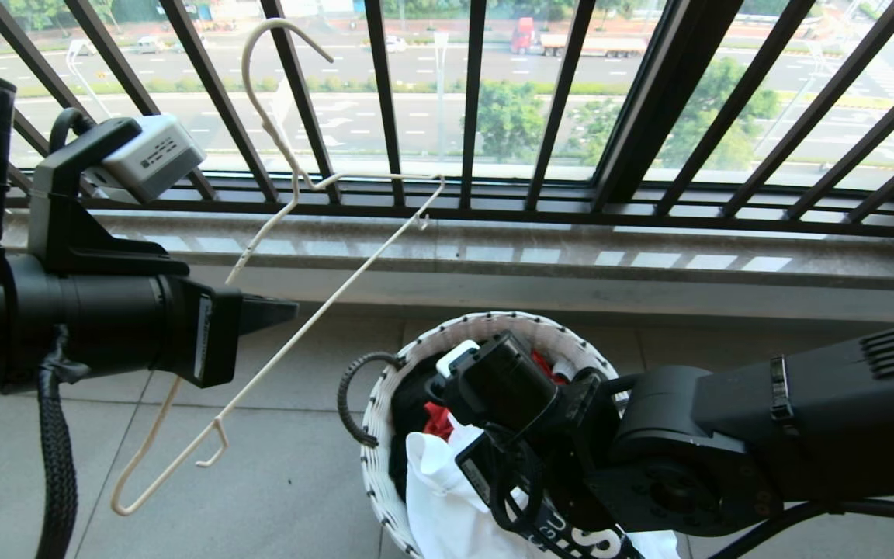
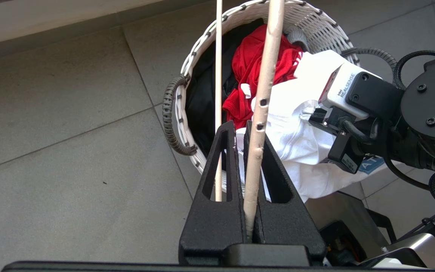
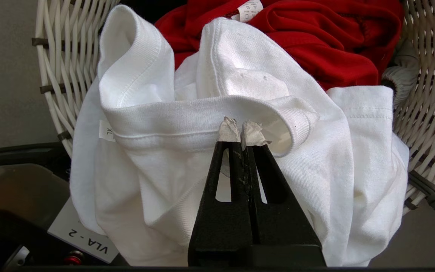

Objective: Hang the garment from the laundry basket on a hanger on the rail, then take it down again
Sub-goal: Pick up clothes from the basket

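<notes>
The thin cream-white hanger [image 1: 354, 272] hangs tilted in the air at the left, hook up before the window bars. My left gripper [image 1: 292, 310] is shut on one of its wires [image 2: 268, 64], which runs between the jaws [image 2: 240, 122]. The white laundry basket [image 1: 493, 320] stands on the tiles below. The white garment [image 3: 187, 113] lies bunched on top and spills over the near rim [image 1: 447, 497]. My right gripper [image 3: 241, 130] reaches down into the basket, shut, its taped tips against the ribbed collar. No cloth shows between them. No clothes rail is in view.
A red garment [image 3: 315, 45] and a black one [image 1: 412, 404] also lie in the basket. The black barred window railing [image 1: 478, 101] and a stone sill [image 1: 571, 256] stand just behind it. My base, labelled VLA-2 [image 3: 85, 238], sits near the basket.
</notes>
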